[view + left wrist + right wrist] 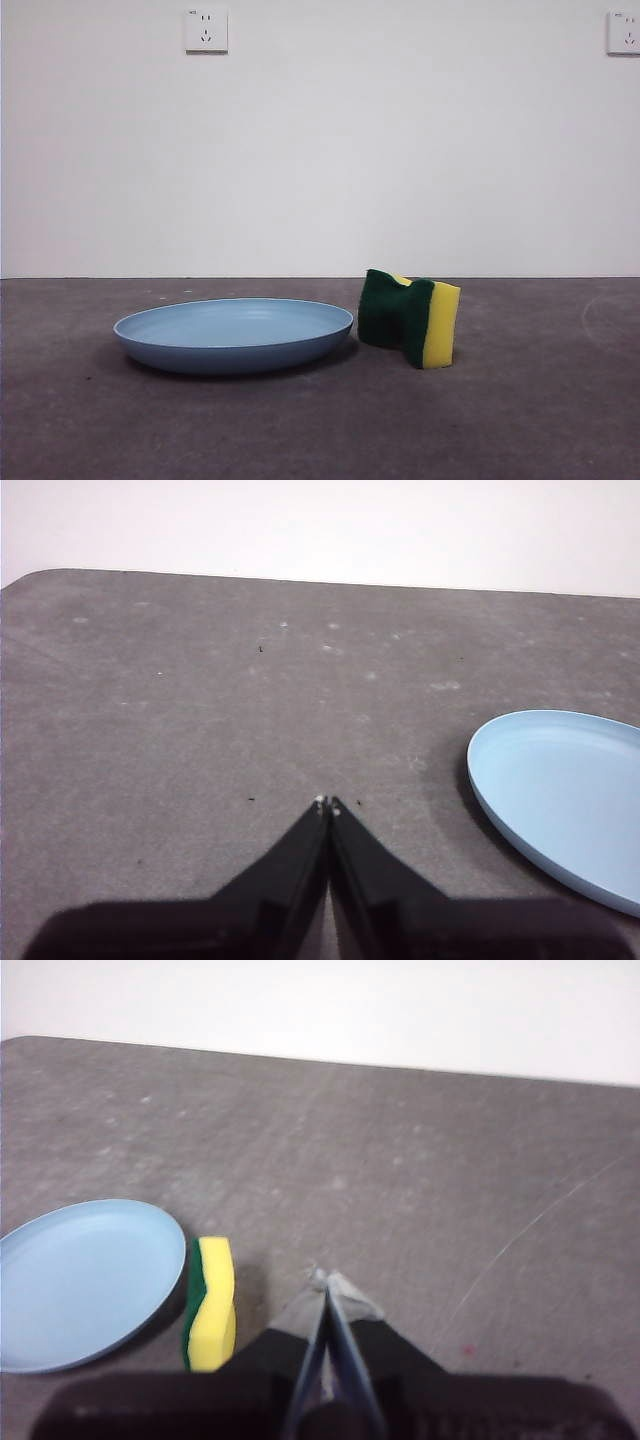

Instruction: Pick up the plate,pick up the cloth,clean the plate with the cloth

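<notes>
**Inspection: both grippers closed and empty, plate and sponge on the table**

You have the plate (233, 335) resting flat and upright on the grey table (520, 420), its long width running across the front view, left of centre. The cloth (410, 318), which is in fact a yellow sponge with a dark green scouring layer, stands on its edge just beside the plate, at the plate's 3 o'clock in the front view. Its green face turns toward the plate and its yellow foam faces away. Its long axis runs from the camera toward the back wall, slightly slanted. Whether sponge and plate rim actually touch is hard to judge; a thin gap appears likely.

Your left gripper (328, 805) hovers over bare table with its jaws pressed together, holding nothing; the plate (565, 795) sits off to one side of it. Your right gripper (322, 1278) likewise has its jaws pressed together and empty, with the sponge (211, 1303) near it and the plate (85, 1280) beyond the sponge.

Two wall sockets (206, 30) sit high on the white wall.
</notes>
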`<action>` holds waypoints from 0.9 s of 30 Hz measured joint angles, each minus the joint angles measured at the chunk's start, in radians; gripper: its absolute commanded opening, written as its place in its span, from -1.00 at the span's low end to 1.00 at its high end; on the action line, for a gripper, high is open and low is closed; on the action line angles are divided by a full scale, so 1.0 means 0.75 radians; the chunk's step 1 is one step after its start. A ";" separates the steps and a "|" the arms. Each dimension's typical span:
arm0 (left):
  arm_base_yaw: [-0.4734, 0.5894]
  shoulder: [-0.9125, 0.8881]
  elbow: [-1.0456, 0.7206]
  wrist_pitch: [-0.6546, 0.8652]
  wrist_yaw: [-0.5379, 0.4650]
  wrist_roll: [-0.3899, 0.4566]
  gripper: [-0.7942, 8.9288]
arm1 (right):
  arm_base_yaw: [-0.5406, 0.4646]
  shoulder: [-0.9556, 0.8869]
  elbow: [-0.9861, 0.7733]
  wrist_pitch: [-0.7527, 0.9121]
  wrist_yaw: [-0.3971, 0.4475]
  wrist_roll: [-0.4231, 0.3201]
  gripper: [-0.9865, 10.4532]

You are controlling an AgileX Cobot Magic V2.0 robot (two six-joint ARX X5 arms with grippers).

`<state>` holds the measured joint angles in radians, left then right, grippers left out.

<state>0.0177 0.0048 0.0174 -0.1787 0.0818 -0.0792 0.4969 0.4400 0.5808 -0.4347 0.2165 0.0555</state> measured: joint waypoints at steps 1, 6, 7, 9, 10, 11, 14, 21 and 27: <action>0.000 0.000 0.000 0.000 0.000 0.000 -0.84 | -0.061 -0.033 -0.034 0.010 -0.065 -0.002 -0.83; 0.000 0.000 0.000 0.000 0.000 0.000 -0.84 | -0.332 -0.221 -0.189 0.057 -0.261 -0.016 -0.83; 0.000 0.000 0.000 0.000 0.000 0.000 -0.84 | -0.383 -0.267 -0.223 0.096 -0.297 -0.022 -0.83; 0.000 0.000 0.000 0.000 0.000 0.000 -0.84 | -0.457 -0.345 -0.293 0.168 -0.354 -0.031 -0.83; 0.000 0.000 0.000 0.000 0.000 0.000 -0.84 | -0.485 -0.377 -0.330 0.208 -0.373 -0.035 -0.83; 0.000 0.000 0.000 0.000 0.000 0.000 -0.84 | -0.512 -0.411 -0.374 0.246 -0.386 -0.036 -0.83; 0.000 0.000 0.000 0.000 0.000 0.000 -0.84 | -0.550 -0.492 -0.498 0.320 -0.392 -0.040 -0.83; 0.000 0.000 0.000 0.000 0.000 0.000 -0.84 | -0.552 -0.580 -0.675 0.317 -0.394 -0.039 -0.83; 0.000 0.000 0.000 0.000 -0.001 0.000 -0.84 | -0.552 -0.580 -0.734 0.316 -0.394 -0.034 -0.83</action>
<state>0.0177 0.0048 0.0174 -0.1787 0.0814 -0.0792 0.0830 0.0051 0.0303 -0.1978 -0.0788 0.0299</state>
